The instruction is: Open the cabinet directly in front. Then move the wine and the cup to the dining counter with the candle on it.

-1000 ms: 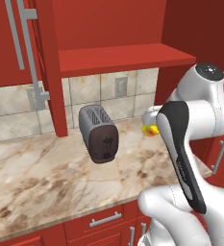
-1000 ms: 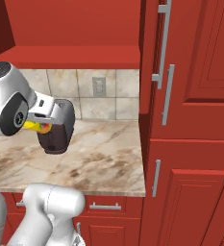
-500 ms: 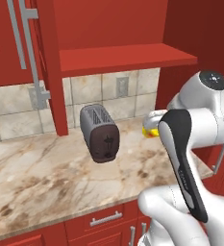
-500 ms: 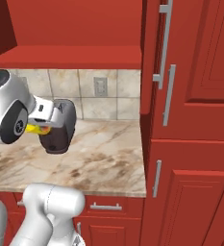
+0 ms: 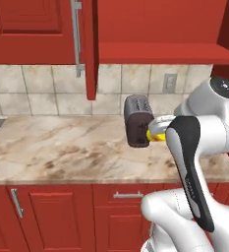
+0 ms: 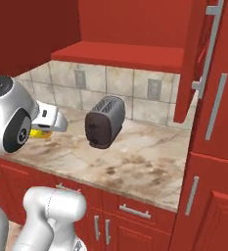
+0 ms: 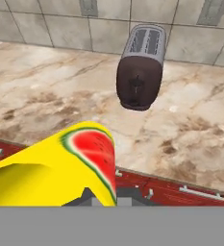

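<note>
My gripper point(image 5: 154, 132) is shut on the yellow cup point(image 5: 157, 138), held in the air in front of the worktop's edge. In the hand view the cup point(image 7: 60, 166) lies tilted across the lower left, its red and green mark turned to the camera, and it hides the fingertips. The right base view has the cup point(image 6: 38, 133) peeking out under my hand, left of the toaster. The red cabinet point(image 5: 155, 51) above the worktop stands open, its door point(image 5: 91, 47) swung out edge-on and its inner shelf point(image 6: 120, 55) bare. The wine, the dining counter and the candle are out of view.
A dark toaster point(image 5: 138, 120) stands on the marbled worktop point(image 5: 62, 147) by the tiled wall. The open door point(image 6: 196, 59) juts out over the worktop's right end beside a tall red cabinet point(image 6: 218, 127). Low red cabinets point(image 5: 52, 211) run below.
The whole picture has slid right in both base views, so the camera has moved. The cup stays in the shut gripper, which has sunk and drawn back a little relative to the base.
</note>
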